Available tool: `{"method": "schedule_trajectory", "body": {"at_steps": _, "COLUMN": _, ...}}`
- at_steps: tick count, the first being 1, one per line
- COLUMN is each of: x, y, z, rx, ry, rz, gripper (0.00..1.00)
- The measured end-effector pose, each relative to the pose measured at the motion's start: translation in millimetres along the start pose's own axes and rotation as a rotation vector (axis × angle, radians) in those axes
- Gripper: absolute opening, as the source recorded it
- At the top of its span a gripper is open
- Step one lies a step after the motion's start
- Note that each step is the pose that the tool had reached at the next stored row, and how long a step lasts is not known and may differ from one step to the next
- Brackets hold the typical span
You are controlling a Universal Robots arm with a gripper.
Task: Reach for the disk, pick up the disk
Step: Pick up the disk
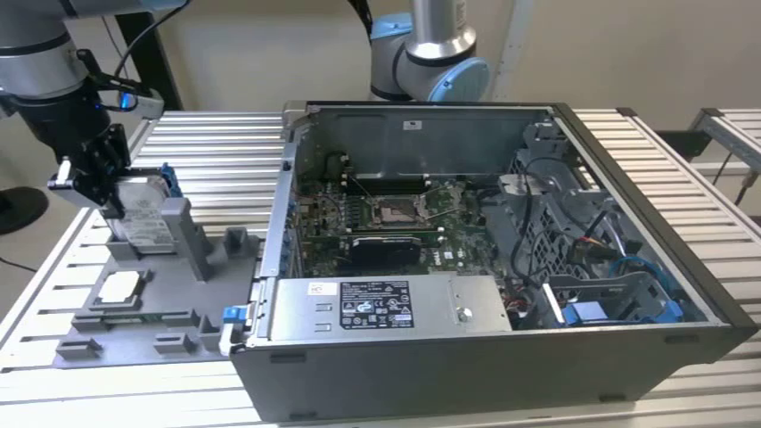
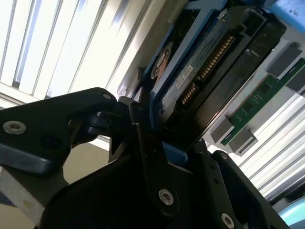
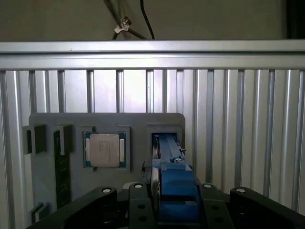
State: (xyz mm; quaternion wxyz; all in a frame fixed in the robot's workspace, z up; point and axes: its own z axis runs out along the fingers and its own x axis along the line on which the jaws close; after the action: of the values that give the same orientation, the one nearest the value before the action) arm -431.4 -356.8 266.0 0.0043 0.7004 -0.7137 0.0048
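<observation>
Gripper (image 1: pixel 105 198) closed on the disk (image 1: pixel 145 218), fingers (image 3: pixel 138 210) flanking it in first wrist view; disk stood upright, lower end in slot of grey fixture (image 1: pixel 178 299), at exterior view's left, beside open PC case (image 1: pixel 476 357)

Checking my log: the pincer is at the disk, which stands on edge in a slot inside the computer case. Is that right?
Not quite. The disk stands on edge in a slot of the grey tray beside the case, not inside it, as the exterior view shows. The pincer is at the disk.
</observation>
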Motion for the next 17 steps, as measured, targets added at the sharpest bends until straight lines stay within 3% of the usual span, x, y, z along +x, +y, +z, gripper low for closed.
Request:
{"method": "schedule_trajectory", "body": {"at_steps": 7, "x": 0.0, "y": 0.0, "z": -2.8, "rx": -0.0001, "ry": 0.0001, "rz": 0.000, "gripper": 0.00}}
{"method": "schedule_trajectory", "body": {"at_steps": 17, "x": 0.3, "y": 0.0, "z": -21.3, "rx": 0.0000, "ry": 0.0000, "rz": 0.000, "gripper": 0.00}}
